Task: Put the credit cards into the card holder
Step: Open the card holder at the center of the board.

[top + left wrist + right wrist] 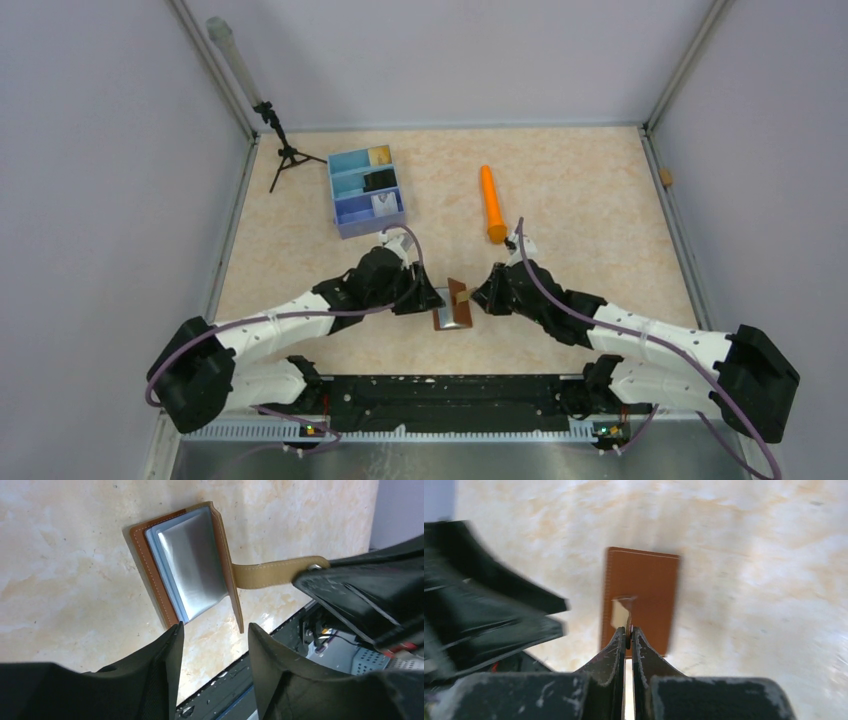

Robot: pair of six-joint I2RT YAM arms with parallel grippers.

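Lab test cell, grey walls (pixel 100 150), framed tabletop (pixel 580 200)

- Blue plastic tray (pixel 372 230): three compartments in a row, sits far left on the surface (pixel 580 190), slightly skewed.
- Orange cylinder (pixel 491 203): lies flat, right of the tray and well apart from it, long axis running far to near.
- Small black tripod (pixel 285 152): far left corner, carries a pale tube (pixel 232 55) that leans up into the corner.
- Small tan block (pixel 665 178): beyond the right edge rail, by the wall.
- Surface: beige, marbled, grey rails along its sides, plain pale walls around.
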